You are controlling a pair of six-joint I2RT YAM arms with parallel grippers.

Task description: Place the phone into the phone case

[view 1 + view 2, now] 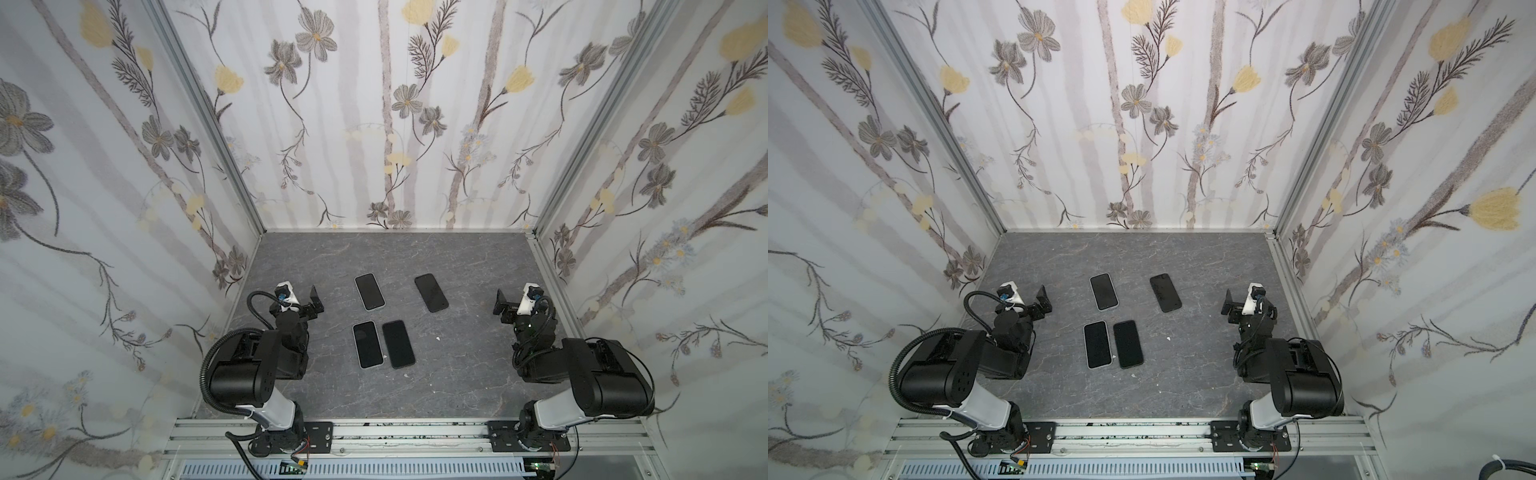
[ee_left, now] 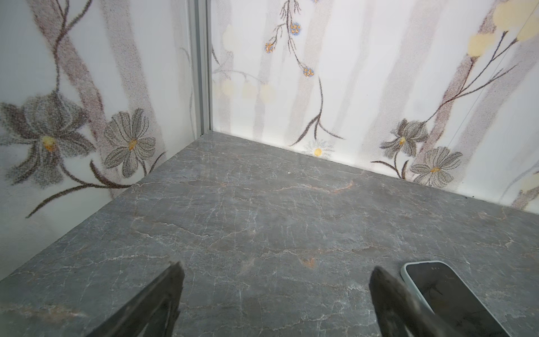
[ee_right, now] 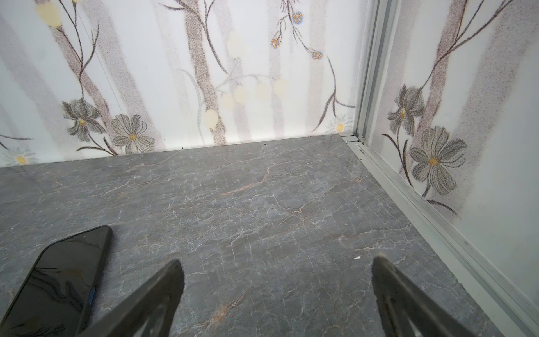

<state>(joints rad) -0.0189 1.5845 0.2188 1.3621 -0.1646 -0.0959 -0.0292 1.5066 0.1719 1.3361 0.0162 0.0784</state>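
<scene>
Two dark slabs with pale rims lie on the grey table, one farther back and one nearer. Two all-black slabs lie to their right, far and near. I cannot tell which is a phone and which a phone case. My left gripper is open and empty, left of the far pale-rimmed slab. My right gripper is open and empty, right of the far black slab.
Flowered walls close the table on three sides, with metal posts at the back corners. An aluminium rail carries both arm bases along the front. Small white specks lie on the marbled table top.
</scene>
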